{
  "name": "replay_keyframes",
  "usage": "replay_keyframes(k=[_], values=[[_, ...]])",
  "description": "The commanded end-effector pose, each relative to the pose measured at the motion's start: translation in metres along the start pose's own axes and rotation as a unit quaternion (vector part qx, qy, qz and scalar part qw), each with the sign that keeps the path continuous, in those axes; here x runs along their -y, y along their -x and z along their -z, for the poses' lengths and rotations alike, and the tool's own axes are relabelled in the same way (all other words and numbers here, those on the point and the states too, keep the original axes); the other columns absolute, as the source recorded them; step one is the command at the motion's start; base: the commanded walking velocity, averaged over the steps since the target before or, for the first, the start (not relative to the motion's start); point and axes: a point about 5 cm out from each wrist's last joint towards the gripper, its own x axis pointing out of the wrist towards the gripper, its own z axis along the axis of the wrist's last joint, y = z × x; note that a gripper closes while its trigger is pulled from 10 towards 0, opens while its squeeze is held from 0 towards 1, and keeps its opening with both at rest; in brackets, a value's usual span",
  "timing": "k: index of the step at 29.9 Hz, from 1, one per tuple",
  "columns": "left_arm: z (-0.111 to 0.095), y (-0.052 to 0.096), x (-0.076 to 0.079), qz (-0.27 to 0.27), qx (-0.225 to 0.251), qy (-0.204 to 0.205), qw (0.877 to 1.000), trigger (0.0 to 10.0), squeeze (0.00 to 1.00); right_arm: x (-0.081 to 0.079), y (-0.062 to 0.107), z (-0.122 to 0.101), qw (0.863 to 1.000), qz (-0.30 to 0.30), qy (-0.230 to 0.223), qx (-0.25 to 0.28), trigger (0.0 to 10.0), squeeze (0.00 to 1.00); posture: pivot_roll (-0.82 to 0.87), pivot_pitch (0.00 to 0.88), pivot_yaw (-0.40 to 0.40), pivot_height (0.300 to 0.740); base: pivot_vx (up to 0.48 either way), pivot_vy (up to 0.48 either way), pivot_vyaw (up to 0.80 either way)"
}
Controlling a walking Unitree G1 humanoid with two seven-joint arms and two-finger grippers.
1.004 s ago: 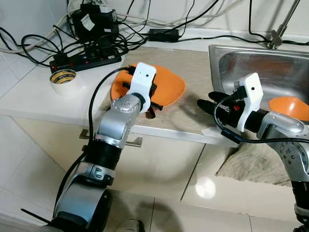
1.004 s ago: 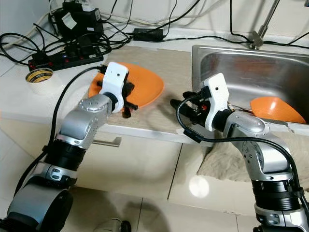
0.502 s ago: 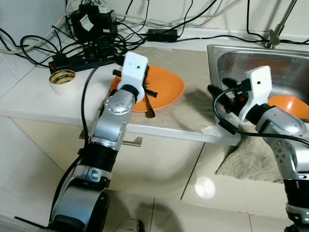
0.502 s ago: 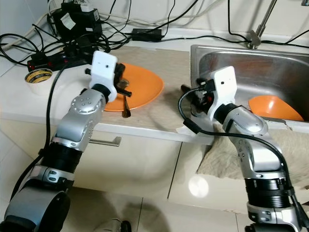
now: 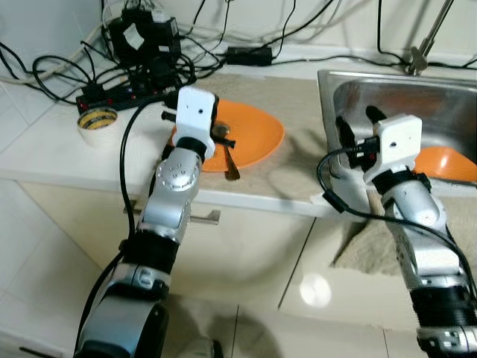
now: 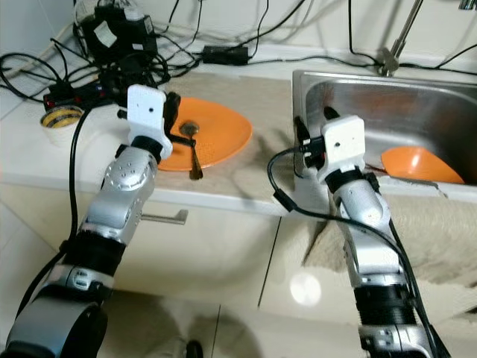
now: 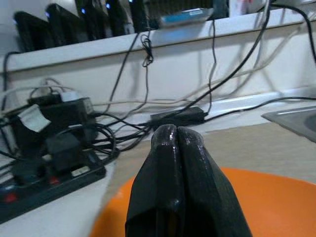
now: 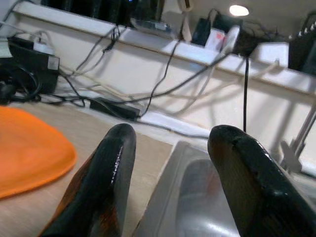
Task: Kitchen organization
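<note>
An orange plate point(image 5: 253, 133) lies on the beige counter mat. Across it rests a spoon point(image 5: 225, 149), its bowl on the plate and its dark handle reaching over the front rim. My left gripper point(image 7: 176, 134) is shut on nothing and hovers over the plate's left side, pointing at the back wall. My right gripper point(image 5: 356, 123) is open and empty, raised at the left rim of the steel sink point(image 5: 350, 78) with its fingers point(image 8: 112, 163) pointing up and back. An orange bowl point(image 5: 449, 162) sits inside the sink.
A power strip point(image 5: 130, 91) and tangled cables crowd the back left of the counter. A tape roll point(image 5: 97, 118) stands at the left. A faucet point(image 5: 421, 54) rises behind the sink. A grey towel point(image 5: 376, 250) hangs below the sink's front edge.
The left gripper let go of the spoon, leaving it on the plate, then rose and shut. The right gripper swung from pointing left to pointing up at the sink's rim.
</note>
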Motion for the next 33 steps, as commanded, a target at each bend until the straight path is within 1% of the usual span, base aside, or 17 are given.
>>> replay_keyframes(k=[1,3,5,12,15,17,18,19,20,21,24,25,28,29,31,32,33], values=[[0.004,0.004,-0.005,-0.017,0.008,-0.019,1.000,0.0,0.00,0.000,0.003,0.007,1.000,0.019,0.000,-0.001,10.0,0.00,0.03,0.000,0.030,0.740,0.000,0.000,0.00],[0.004,0.005,-0.005,-0.018,0.020,-0.033,0.999,0.0,0.00,-0.003,0.004,0.010,1.000,0.023,0.002,0.004,10.0,0.00,0.03,0.000,0.034,0.740,0.000,0.000,0.00],[0.009,0.006,-0.006,-0.020,0.015,-0.042,0.999,0.0,0.00,-0.007,0.004,0.015,1.000,0.023,0.002,0.001,10.0,0.00,0.03,0.000,0.034,0.740,0.000,0.000,0.00],[0.023,0.010,-0.008,-0.022,-0.005,-0.041,0.999,0.0,0.00,-0.009,0.006,0.026,0.999,0.043,-0.003,-0.007,10.0,0.00,0.03,0.000,0.034,0.740,0.000,0.000,0.00],[0.029,0.008,0.000,0.001,-0.040,-0.027,0.999,0.0,0.00,-0.012,0.001,0.025,0.999,0.036,0.002,-0.006,10.0,0.00,0.03,0.000,0.033,0.740,0.000,0.000,0.00],[0.033,0.006,0.003,0.013,-0.073,0.001,0.997,0.0,0.00,-0.012,-0.002,0.025,0.999,0.035,-0.007,-0.008,10.0,0.00,0.03,0.000,0.031,0.740,0.000,0.000,0.00],[0.033,0.006,0.003,0.013,-0.073,0.001,0.997,0.0,0.00,-0.012,-0.002,0.025,0.999,0.035,-0.007,-0.008,10.0,0.00,0.03,0.000,0.031,0.740,0.000,0.000,0.00],[0.033,0.003,0.008,0.030,-0.101,0.016,0.994,0.0,0.00,-0.013,-0.005,0.024,1.000,0.025,-0.014,-0.010,10.0,0.00,0.03,0.000,0.031,0.740,0.000,0.000,0.00],[0.035,0.001,0.012,0.043,-0.125,0.032,0.991,4.2,0.00,-0.013,-0.007,0.022,1.000,0.020,-0.021,-0.009,10.0,0.00,0.03,0.000,0.029,0.740,0.000,0.000,0.00],[0.034,0.000,0.012,0.042,-0.132,0.044,0.989,10.0,0.00,-0.012,-0.007,0.022,1.000,0.018,-0.020,-0.007,10.0,0.00,0.03,0.000,0.028,0.740,0.000,0.000,0.00],[0.033,-0.002,0.014,0.042,-0.140,0.054,0.988,10.0,0.00,-0.010,-0.008,0.020,1.000,0.011,-0.013,-0.003,10.0,0.00,0.03,0.000,0.030,0.740,0.000,0.000,0.00],[0.031,-0.003,0.016,0.048,-0.145,0.061,0.986,10.0,1.00,-0.008,-0.009,0.018,1.000,0.008,-0.006,0.001,10.0,0.00,0.03,0.000,0.030,0.740,0.000,0.000,0.00],[0.028,-0.005,0.020,0.064,-0.153,0.062,0.984,10.0,1.00,-0.003,-0.011,0.014,1.000,0.004,0.002,0.008,10.0,0.00,0.03,0.000,0.028,0.740,0.000,0.000,0.00],[0.025,-0.007,0.022,0.071,-0.156,0.066,0.983,10.0,1.00,-0.001,-0.014,0.006,1.000,-0.004,0.010,0.016,10.0,0.00,0.03,0.000,0.031,0.740,0.000,0.000,0.00],[0.023,-0.007,0.023,0.074,-0.159,0.069,0.982,10.0,1.00,0.000,-0.016,0.002,1.000,-0.010,0.016,0.019,10.0,0.00,0.03,0.000,0.031,0.740,0.000,0.000,0.00],[0.018,-0.009,0.024,0.087,-0.173,0.073,0.978,10.0,1.00,0.002,-0.020,-0.009,0.999,-0.032,0.018,0.024,10.0,0.00,0.03,0.000,0.032,0.740,0.000,0.000,0.00],[0.016,-0.010,0.024,0.093,-0.179,0.071,0.977,10.0,1.00,0.002,-0.022,-0.013,0.999,-0.045,0.019,0.022,10.0,0.00,0.02,0.000,0.032,0.740,0.000,0.000,0.00]])
